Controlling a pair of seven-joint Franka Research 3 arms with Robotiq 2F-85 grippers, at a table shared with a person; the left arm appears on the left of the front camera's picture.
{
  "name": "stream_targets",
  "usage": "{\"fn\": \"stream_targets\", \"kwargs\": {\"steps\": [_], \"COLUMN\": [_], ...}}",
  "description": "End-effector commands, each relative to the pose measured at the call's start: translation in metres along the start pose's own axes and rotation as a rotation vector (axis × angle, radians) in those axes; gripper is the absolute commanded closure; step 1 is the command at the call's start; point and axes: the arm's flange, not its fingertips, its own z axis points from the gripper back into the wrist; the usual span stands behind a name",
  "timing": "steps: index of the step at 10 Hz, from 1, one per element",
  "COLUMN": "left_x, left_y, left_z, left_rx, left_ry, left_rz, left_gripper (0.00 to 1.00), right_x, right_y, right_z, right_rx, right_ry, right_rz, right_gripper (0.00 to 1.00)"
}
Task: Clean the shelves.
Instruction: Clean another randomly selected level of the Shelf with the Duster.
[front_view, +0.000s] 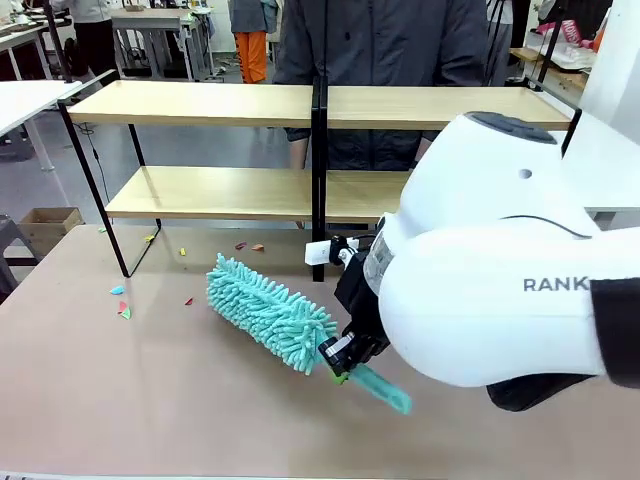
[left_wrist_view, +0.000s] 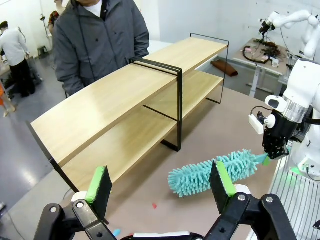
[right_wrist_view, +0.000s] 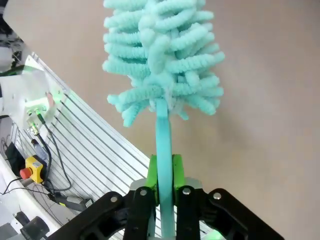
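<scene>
The shelves (front_view: 250, 104) are two joined two-tier racks of light wood on black frames; they stand across the far half of the brown table and show slantwise in the left wrist view (left_wrist_view: 125, 95). A teal fluffy duster (front_view: 268, 312) lies low over the table in front of them. My right gripper (front_view: 342, 356) is shut on the duster's teal handle (right_wrist_view: 163, 150), seen from the left wrist as gripper (left_wrist_view: 272, 152) and duster (left_wrist_view: 215, 171). My left gripper (left_wrist_view: 160, 185) hangs open above the table's near side, nothing between its green pads (left_wrist_view: 97, 178).
Small coloured paper scraps (front_view: 122, 300) lie on the table near the shelves' left leg, more (front_view: 248, 246) by the lower board. A person in a dark jacket (front_view: 385, 40) stands behind the shelves. A cardboard box (front_view: 45, 228) sits on the floor at left.
</scene>
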Motion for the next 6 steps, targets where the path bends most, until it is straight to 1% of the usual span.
{"fn": "stream_targets", "kwargs": {"steps": [1, 2, 3, 4, 5, 6], "left_x": [-0.001, -0.001, -0.001, -0.001, -0.001, -0.001], "left_y": [0.000, 0.000, 0.000, 0.000, 0.000, 0.000], "left_z": [-0.001, -0.001, -0.001, -0.001, -0.001, -0.001], "left_rx": [-0.006, -0.006, -0.006, -0.006, -0.006, -0.006], "left_ry": [-0.002, -0.002, -0.002, -0.002, -0.002, -0.002], "left_rz": [-0.002, -0.002, -0.002, -0.002, -0.002, -0.002], "left_gripper": [0.00, 0.00, 0.00, 0.00, 0.00, 0.00], "right_x": [0.016, 0.032, 0.048, 0.060, 0.072, 0.084], "right_y": [0.011, 0.016, 0.019, 0.021, 0.021, 0.020], "right_z": [-0.021, -0.035, -0.047, -0.055, -0.061, -0.065], "right_rx": [-0.068, -0.056, -0.065, -0.088, -0.116, -0.147], "right_ry": [-0.059, -0.100, -0.113, -0.111, -0.131, -0.122], "right_rz": [-0.047, -0.058, -0.079, -0.105, -0.135, -0.174], "right_gripper": [0.88, 0.88, 0.88, 0.88, 0.88, 0.88]}}
